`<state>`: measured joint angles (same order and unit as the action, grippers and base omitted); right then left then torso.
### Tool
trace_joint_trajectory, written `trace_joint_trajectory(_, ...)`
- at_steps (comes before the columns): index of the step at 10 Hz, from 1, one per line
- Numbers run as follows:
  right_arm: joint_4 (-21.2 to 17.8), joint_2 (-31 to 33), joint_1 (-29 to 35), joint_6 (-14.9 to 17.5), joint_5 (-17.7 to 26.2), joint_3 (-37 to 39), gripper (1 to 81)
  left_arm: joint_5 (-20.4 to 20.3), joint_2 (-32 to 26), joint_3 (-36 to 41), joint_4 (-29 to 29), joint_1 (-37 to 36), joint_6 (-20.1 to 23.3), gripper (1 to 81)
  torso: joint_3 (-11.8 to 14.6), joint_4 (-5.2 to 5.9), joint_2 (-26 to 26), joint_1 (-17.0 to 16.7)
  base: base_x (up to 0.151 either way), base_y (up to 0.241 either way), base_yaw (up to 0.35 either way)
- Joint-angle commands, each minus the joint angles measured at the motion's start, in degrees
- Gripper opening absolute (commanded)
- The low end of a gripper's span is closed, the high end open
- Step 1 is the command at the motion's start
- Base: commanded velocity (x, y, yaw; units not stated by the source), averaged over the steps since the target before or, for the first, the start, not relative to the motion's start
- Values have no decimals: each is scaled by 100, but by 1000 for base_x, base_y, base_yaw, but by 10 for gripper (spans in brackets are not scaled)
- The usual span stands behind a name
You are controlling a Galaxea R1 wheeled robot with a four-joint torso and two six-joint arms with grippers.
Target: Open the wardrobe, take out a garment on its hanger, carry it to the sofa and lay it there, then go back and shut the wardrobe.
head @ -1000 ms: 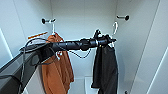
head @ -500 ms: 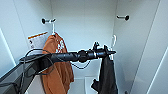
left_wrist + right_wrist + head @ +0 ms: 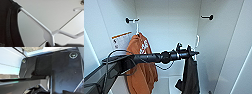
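Inside the wardrobe (image 3: pixel 166 27), left pincer (image 3: pixel 192 53) is pinching the hanger (image 3: pixel 197 41); hook already clear of peg, advisable carrying it out, garment (image 3: pixel 190 75) hanging.

Wardrobe (image 3: pixel 166 22) interior plain white, back wall and sides alike. Garment (image 3: pixel 190 75) lower right of centre: plain black, no print. Hanger (image 3: pixel 37 23) white; its hook (image 3: pixel 197 41) white against white wall. Orange top (image 3: pixel 140 67) left of centre: rust-orange, white print on chest. Paper tag (image 3: pixel 121 41) upper left: white, orange stripe along top edge, small dark marks. Rail mounts (image 3: pixel 129 20) black. Left arm (image 3: pixel 151 58) black, dark cable looped below.
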<state>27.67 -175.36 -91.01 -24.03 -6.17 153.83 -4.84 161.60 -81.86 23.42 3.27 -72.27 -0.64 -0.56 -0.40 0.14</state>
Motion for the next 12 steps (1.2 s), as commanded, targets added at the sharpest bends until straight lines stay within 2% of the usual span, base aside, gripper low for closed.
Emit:
trace_joint_trajectory(1, -16, -37, 202, 12, 221, -39, 811, -184, 4, 47, 119, -1016, 55, 10, 0, 0, -2, 0, -83, 0, 0)
trace_joint_trajectory(12, -16, -37, 193, 12, 221, -39, 811, -315, 57, 65, 119, -1034, 55, 10, 2, 0, -5, -13, -86, 0, 0)
